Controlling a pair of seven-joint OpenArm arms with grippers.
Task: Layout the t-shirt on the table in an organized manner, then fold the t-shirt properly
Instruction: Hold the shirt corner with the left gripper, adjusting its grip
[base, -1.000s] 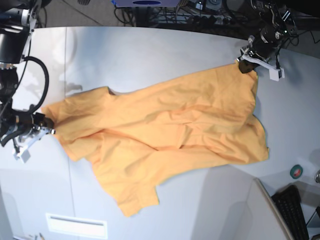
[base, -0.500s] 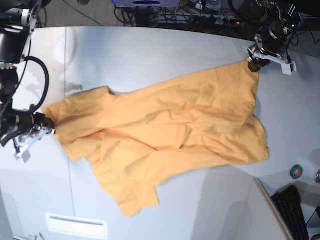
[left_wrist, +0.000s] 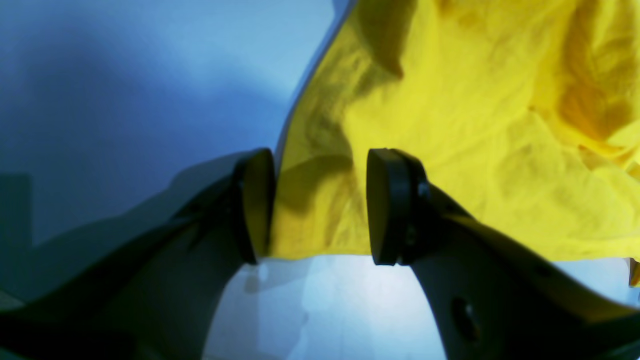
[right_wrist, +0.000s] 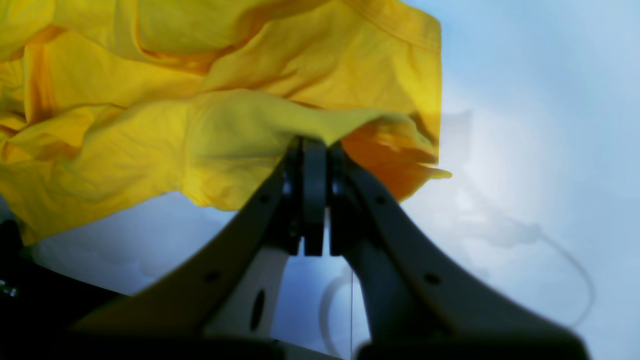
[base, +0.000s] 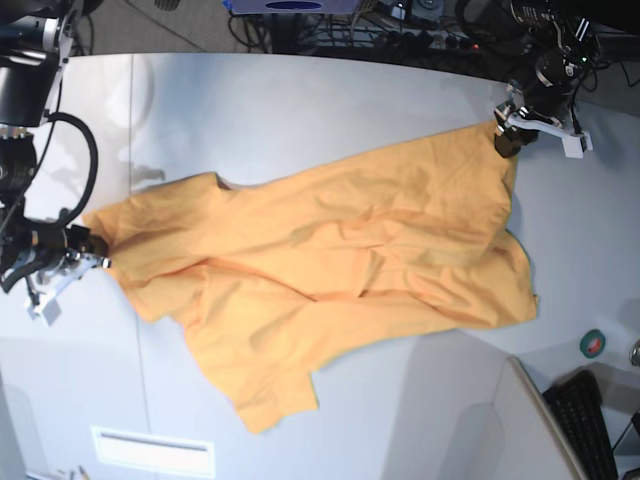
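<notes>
Grey worktop (base: 300, 100) w/ t-shirt (base: 330, 260) mid-frame; my right end effector (right_wrist: 316, 150) clamped on cloth, left end effector (left_wrist: 320, 205) apart.

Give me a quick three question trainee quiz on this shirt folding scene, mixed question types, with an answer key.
1. True or false: the right gripper is shut on the t-shirt.
2. The left gripper jaws are: A) shut on cloth, B) apart with the shirt's corner between them.
3. Fill in: the t-shirt lies wrinkled on the ____.

Key: 1 true; 2 B; 3 table.
</notes>
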